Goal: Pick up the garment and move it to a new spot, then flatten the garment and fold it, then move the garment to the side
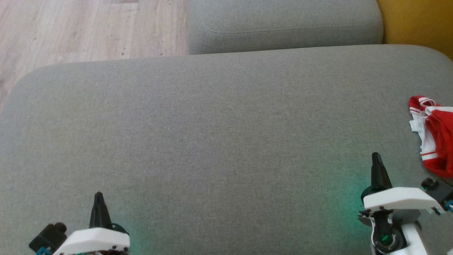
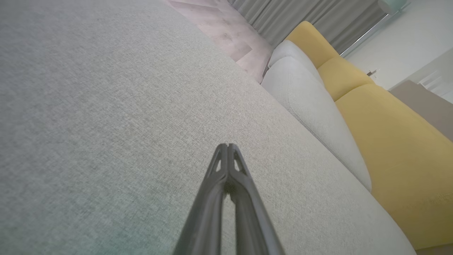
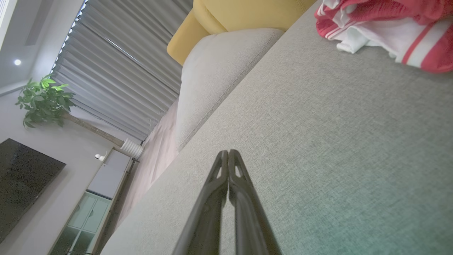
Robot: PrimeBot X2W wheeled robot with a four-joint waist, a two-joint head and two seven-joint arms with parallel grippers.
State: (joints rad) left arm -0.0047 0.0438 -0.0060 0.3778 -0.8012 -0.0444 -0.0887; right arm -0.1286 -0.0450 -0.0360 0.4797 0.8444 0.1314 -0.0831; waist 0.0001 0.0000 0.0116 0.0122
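Both claws hover pinched shut and empty above a wide grey cushion (image 1: 212, 141): the left claw (image 1: 98, 194) low at the near left, the right claw (image 1: 376, 154) at the near right, its closed tips pointing across bare fabric.

A red-and-white garment (image 1: 433, 134) lies crumpled at the cushion's far right edge, near the right claw but not touching it; in the right wrist view the same garment (image 3: 385, 28) sits bunched in the upper right corner, well ahead of the fingertips (image 3: 228, 153).

Judging by its loose folds and striped trim, the cloth looks light, soft and limp, likely to sag and drape once lifted and to slide easily over the upholstery. A raised fold or the banded hem nearest the claw looks the surest place to pinch; a flat patch may slip from narrow tips.

Much is cut off. The head view crops the garment at the frame's right edge, so its full shape, size and kind cannot be told, nor which part is collar, sleeve or waistband. A second grey cushion (image 1: 283, 24) and a yellow one (image 1: 417, 21) lie beyond.
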